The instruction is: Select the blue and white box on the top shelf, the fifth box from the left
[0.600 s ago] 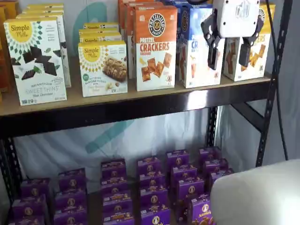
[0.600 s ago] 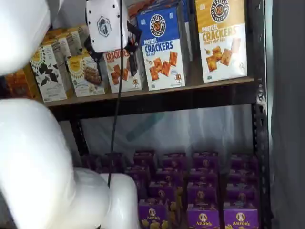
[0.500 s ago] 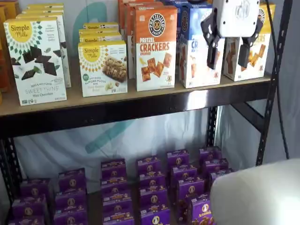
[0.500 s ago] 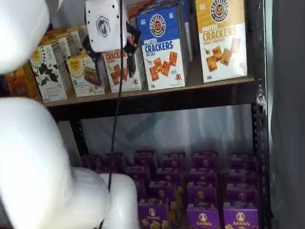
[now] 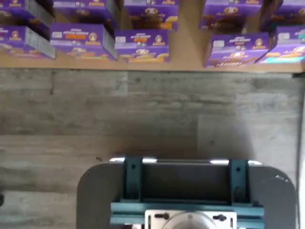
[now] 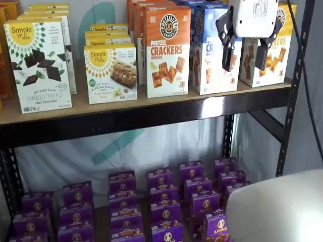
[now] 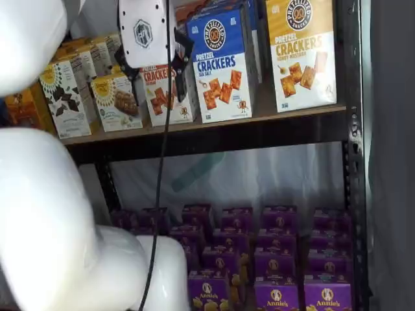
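Note:
The blue and white box (image 6: 207,65) stands on the top shelf (image 6: 151,103), between an orange-topped cracker box (image 6: 167,50) and a yellow-topped one (image 6: 277,65). It also shows in a shelf view (image 7: 224,65) on the same shelf (image 7: 214,123). My gripper (image 6: 245,58) hangs in front of the shelf, its white body high up. Its two black fingers are open with a plain gap, and empty. One finger overlaps the blue box's right part, the other the yellow box. In a shelf view the gripper (image 7: 152,74) sits in front of the orange box, left of the blue box.
Simple Mills boxes (image 6: 38,65) fill the shelf's left part. Several purple boxes (image 6: 161,201) lie on the lower shelf and also show in the wrist view (image 5: 143,43), above a grey wood floor. Black uprights (image 6: 298,75) frame the shelf. My white arm (image 7: 45,214) fills one side.
The gripper has risen a little in front of the top shelf, fingers still open. The boxes have not moved.

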Tool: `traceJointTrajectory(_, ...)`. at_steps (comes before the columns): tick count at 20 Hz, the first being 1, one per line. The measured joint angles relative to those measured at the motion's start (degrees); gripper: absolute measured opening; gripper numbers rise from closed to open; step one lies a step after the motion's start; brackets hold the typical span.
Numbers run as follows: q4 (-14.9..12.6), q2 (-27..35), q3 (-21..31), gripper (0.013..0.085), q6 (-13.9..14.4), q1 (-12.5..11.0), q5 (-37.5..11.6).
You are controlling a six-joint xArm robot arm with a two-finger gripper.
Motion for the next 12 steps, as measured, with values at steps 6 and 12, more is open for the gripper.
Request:
traceJointTrajectory(6,-1.8,2.8,-2.9,0.0850,-1.3,-0.6,-3.5)
traceJointTrajectory(12,-2.5,8.1,-7.9,0.0850,-3.8,-2.8,-4.6)
